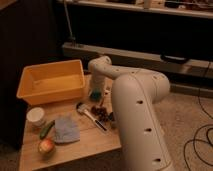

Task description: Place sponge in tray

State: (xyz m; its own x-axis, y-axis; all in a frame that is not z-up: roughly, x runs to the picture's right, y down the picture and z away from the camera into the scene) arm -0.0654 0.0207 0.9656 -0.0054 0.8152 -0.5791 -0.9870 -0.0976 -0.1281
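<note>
Near table (pixel 75 147) edge: apple (pixel 46 146), blue-grey cloth (pixel 66 129), green vegetable (pixel 46 129), white cup (pixel 36 116). All clutter, off likely carry path.
Mid: white-handled brush (pixel 86 111), dark cluster (pixel 102 114).
Beyond: sponge (pixel 95 94) on table, just right of tray (pixel 50 95), not yet inside.
Tool (pixel 96 89) points down right at sponge, likely for top grasp; gripping or not, cannot tell.
Tray open-topped, looks empty; short lift leftward should do.
</note>
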